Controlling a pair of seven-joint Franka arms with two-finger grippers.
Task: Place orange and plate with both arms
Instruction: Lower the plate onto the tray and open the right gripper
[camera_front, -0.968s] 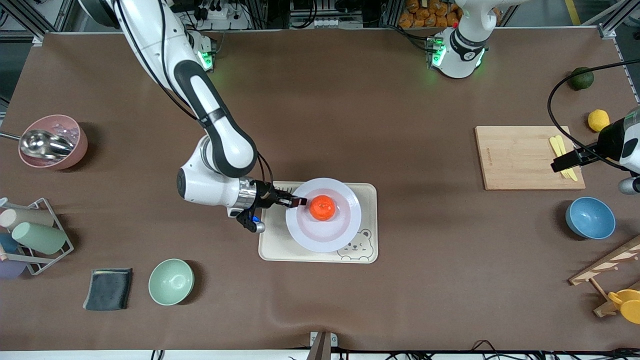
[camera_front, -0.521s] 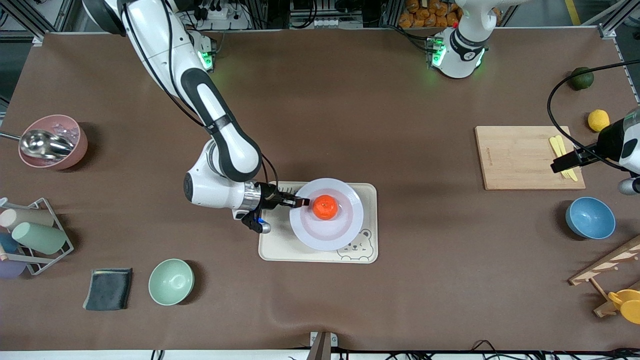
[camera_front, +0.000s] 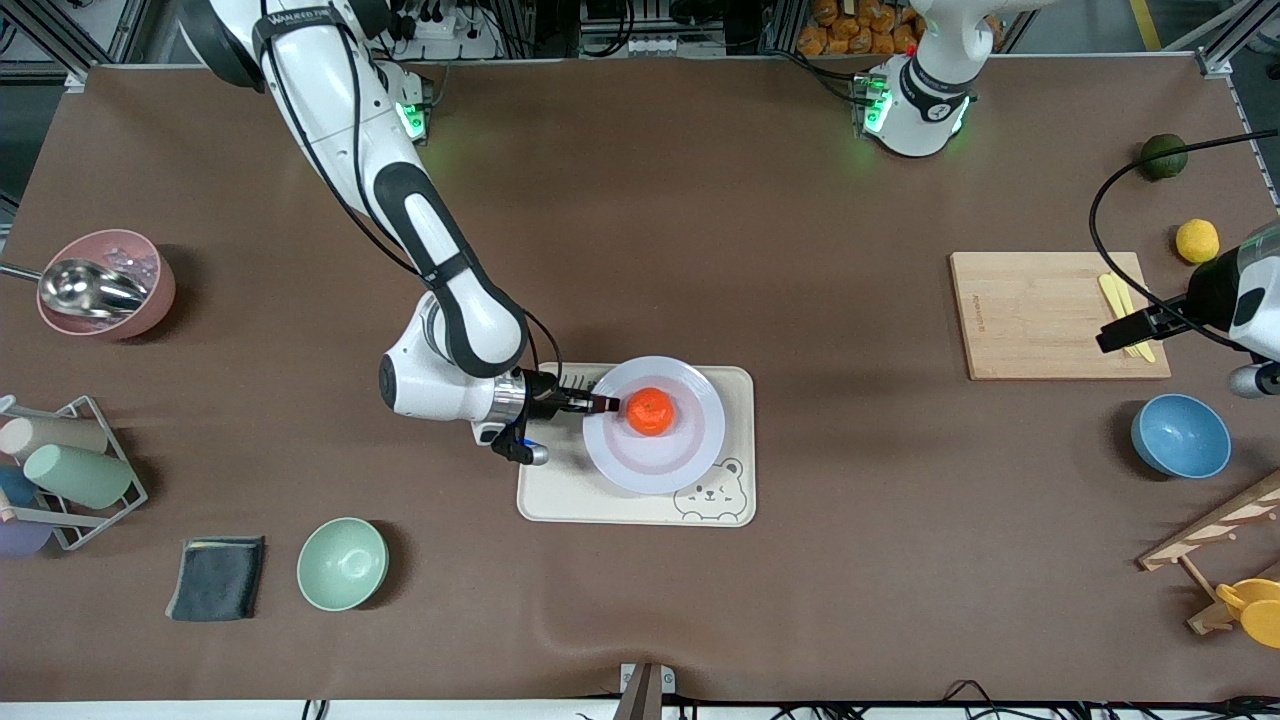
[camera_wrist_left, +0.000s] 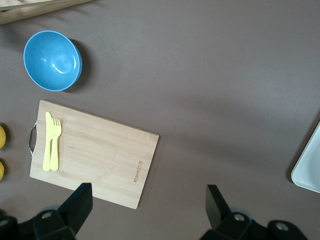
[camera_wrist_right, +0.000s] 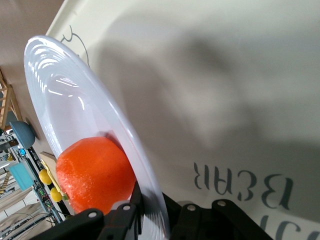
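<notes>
Front view showed the right hand clamped on the plate rim, orange aboard, over the bear-print tray; the left hand waited open above the worktop.

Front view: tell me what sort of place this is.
Likely a robotics lab set up as a mock kitchen: two arms bolted to a covered table, with a bamboo cutting board, a bear-print tray and bowls.

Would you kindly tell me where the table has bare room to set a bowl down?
Bare brown mat lies between the beige bear-print tray and the wooden cutting board, and from the tray up to the arm bases. The tray is crowded: the pale plate with the orange, gripped by the right claw. The left claw hovers over the board.
</notes>
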